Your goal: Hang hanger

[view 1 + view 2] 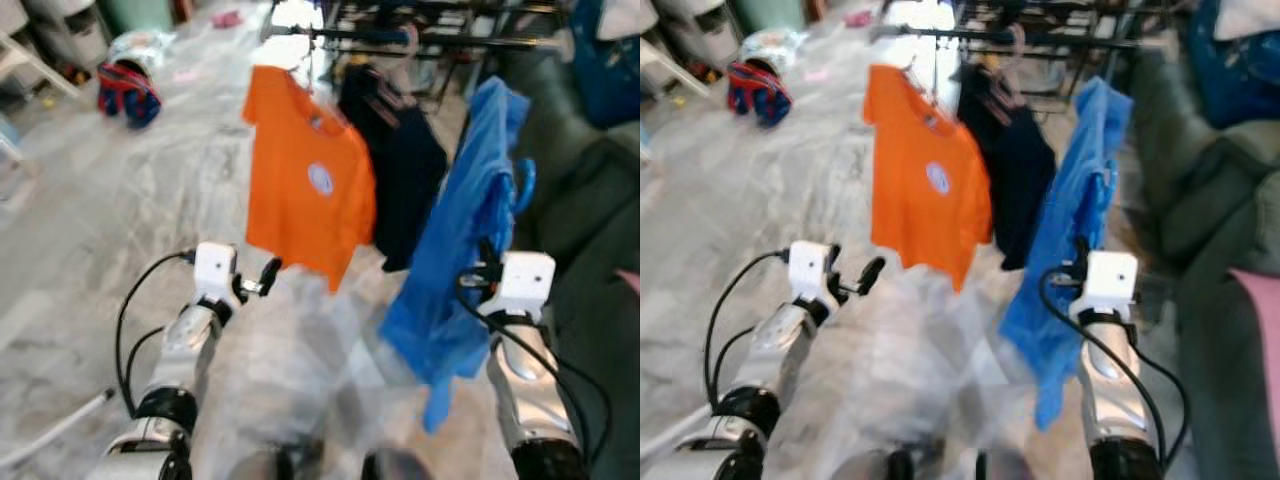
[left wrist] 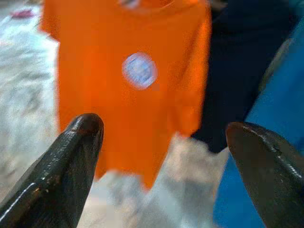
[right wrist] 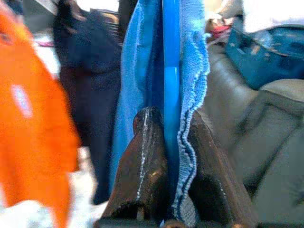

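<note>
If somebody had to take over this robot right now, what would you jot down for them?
Right gripper: shut on the blue hanger carrying the blue shirt, held up beside the rack.
Left gripper: open, holding nothing, pointing at the orange T-shirt.
Done: orange T-shirt and dark shirt already hang on the rail.
Left: hook the blue hanger onto the rail, then let go.

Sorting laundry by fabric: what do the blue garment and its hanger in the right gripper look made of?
The blue garment looks like soft knit cloth: a ribbed, stitched edge shows. The blue hanger, clamped in the right gripper, seems smooth glossy plastic, though blur leaves it uncertain.
</note>
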Controlling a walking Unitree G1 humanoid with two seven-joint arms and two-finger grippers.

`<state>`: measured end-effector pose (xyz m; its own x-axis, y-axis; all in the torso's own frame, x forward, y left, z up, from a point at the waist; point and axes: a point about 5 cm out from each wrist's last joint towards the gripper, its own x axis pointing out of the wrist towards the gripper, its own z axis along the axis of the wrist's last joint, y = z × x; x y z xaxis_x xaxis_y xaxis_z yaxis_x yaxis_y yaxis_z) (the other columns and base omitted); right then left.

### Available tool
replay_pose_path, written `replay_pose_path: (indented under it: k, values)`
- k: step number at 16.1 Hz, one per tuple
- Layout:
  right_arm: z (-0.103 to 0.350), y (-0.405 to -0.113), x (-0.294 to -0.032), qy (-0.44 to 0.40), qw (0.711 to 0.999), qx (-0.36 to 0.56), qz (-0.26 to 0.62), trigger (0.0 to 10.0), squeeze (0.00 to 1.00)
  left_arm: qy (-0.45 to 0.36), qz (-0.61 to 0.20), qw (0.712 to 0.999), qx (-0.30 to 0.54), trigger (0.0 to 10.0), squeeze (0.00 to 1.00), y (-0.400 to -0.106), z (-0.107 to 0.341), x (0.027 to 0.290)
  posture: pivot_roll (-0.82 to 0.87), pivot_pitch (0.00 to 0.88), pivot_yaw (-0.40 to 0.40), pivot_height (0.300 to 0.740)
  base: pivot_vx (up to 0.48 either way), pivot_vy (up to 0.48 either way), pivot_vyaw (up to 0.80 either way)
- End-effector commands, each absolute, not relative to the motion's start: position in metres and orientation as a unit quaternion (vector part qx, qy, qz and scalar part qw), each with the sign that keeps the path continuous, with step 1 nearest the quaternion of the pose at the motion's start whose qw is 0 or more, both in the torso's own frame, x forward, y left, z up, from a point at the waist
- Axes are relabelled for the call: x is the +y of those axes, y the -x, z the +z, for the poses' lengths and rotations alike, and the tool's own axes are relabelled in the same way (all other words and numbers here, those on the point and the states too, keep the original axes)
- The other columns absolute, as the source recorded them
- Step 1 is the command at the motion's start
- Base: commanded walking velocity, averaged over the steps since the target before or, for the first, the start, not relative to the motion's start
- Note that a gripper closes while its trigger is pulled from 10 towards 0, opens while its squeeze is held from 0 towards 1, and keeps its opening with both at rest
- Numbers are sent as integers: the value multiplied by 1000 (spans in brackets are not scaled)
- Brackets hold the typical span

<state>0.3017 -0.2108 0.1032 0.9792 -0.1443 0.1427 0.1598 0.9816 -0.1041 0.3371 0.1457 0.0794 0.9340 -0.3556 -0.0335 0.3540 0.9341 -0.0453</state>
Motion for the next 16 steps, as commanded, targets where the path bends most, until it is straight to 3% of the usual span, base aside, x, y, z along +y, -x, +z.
replay_pose_path:
  k: [1, 3, 16]
  values:
    - [103, -298, -220, 58, 992, -64, -95, 10000, 0, 19, -191, 981, 27, 10000, 0, -334, 75, 139, -127, 189, 1, 740, 401, 0, 0]
    - [103, -298, -220, 53, 992, -61, -96, 10000, 0, 21, -191, 981, 30, 10000, 0, -334, 74, 139, -128, 189, 0, 740, 399, 0, 0]
    - [90, -294, -213, 31, 995, -31, -85, 10000, 0, 14, -203, 978, 46, 10000, 0, -331, 68, 137, -127, 177, 3, 740, 344, 297, 0]
